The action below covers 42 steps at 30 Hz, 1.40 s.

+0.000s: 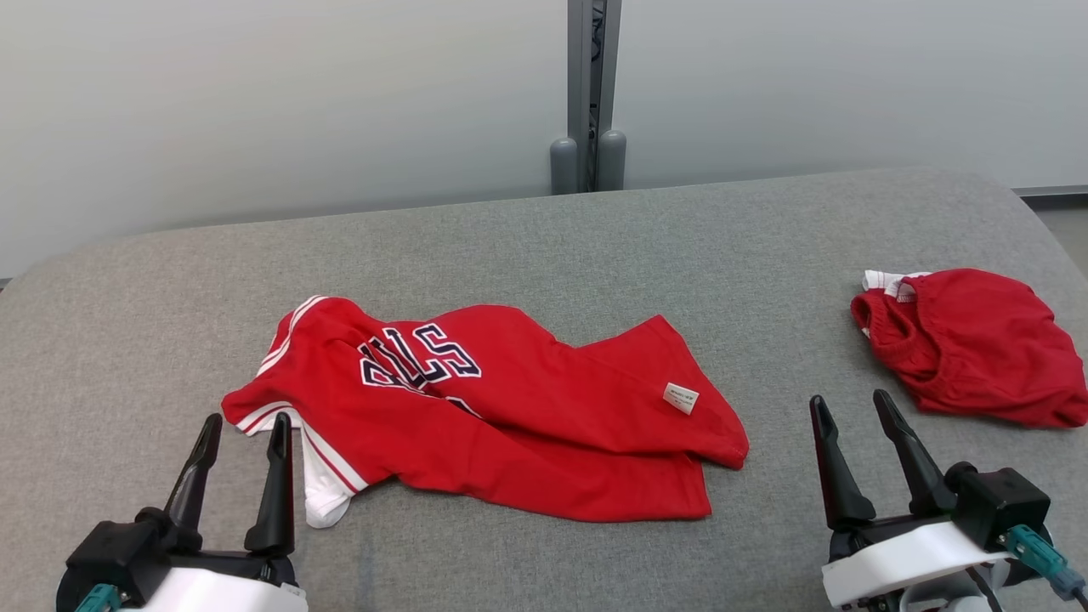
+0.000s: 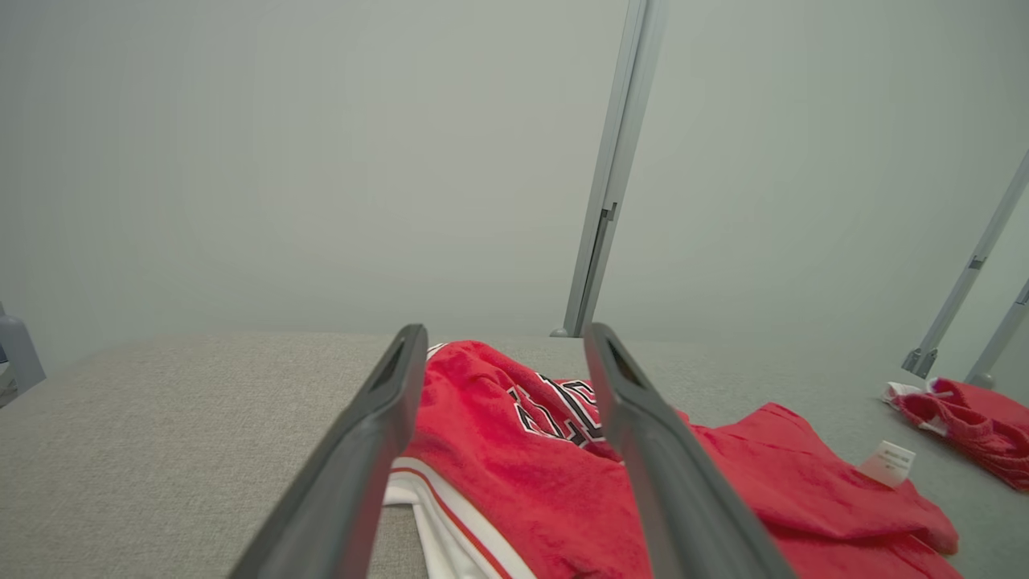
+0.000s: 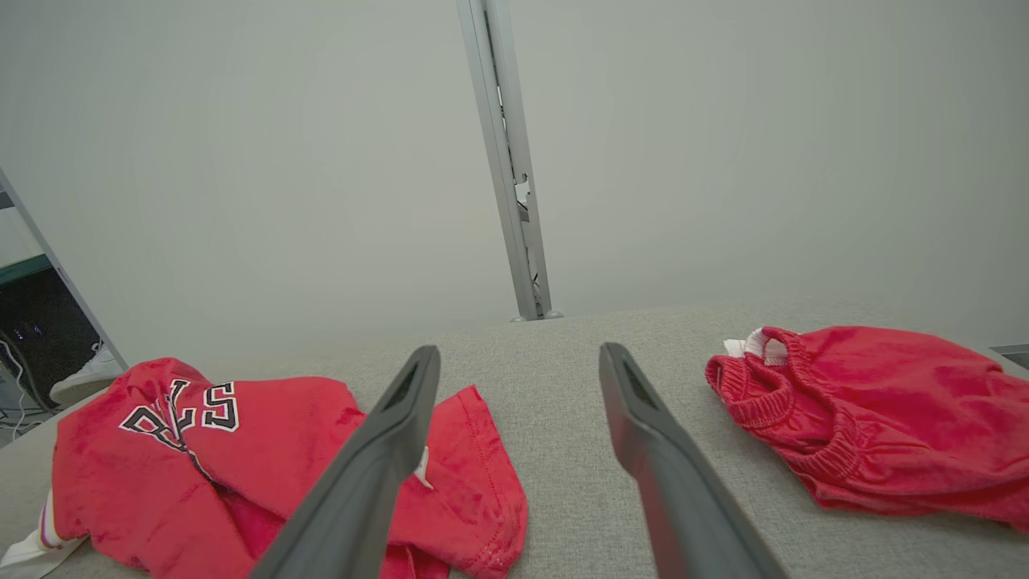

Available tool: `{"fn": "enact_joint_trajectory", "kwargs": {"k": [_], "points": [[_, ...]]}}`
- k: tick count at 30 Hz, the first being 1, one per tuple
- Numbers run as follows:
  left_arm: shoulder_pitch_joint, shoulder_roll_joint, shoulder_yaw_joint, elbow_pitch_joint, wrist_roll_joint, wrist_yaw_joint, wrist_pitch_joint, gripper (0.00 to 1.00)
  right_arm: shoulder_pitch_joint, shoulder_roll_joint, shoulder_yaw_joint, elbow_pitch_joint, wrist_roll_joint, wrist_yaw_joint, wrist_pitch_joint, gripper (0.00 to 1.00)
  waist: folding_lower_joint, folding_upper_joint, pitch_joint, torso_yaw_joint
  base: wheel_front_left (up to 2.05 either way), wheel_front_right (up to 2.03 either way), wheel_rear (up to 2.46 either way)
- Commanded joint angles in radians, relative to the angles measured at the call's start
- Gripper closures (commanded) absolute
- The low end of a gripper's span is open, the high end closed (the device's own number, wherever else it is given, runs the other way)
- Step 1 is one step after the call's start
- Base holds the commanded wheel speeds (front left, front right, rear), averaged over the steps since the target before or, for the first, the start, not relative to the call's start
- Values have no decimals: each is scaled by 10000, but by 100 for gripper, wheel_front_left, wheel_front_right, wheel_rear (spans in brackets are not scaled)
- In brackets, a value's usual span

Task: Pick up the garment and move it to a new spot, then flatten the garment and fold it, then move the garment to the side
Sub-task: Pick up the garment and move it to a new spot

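Note:
A red jersey-style garment with dark lettering and white trim lies crumpled on the grey padded table, a white label on its right part. My left gripper stands open at the garment's near left edge, fingers empty; in the left wrist view the garment lies just beyond the left gripper. My right gripper is open and empty over bare table, to the right of the garment. From the right wrist, the garment sits left of the right gripper.
A second red piece with an elastic waistband lies bunched at the table's right edge, just beyond my right gripper. A grey metal post rises behind the table against a pale wall. The table's corners are rounded.

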Motion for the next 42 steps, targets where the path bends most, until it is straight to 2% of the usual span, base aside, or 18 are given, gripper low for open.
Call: {"fn": "enact_joint_trajectory", "kwargs": {"k": [1, 9, 18, 42], "points": [[83, -6, 84, 37, 91, -81, -43, 0, 48, -82, -32, 42, 66, 1, -51, 0, 0, -1, -4, 5, 0, 0, 0], [1, -326, 392, 129, 437, -335, -43, 0, 26, -122, 10, 37, 74, 1, -50, 0, 0, -1, -6, 25, 0, 0, 0], [-44, -518, 516, 236, 683, -431, -44, 0, -14, -120, 17, -21, 12, 1, -51, 0, 0, -1, 5, 19, 0, 0, 0], [-177, -566, 363, 445, 579, -428, -44, 0, -121, -188, 210, 100, -20, 1, -50, 0, 0, -1, 18, 37, 0, 0, 0]]}}
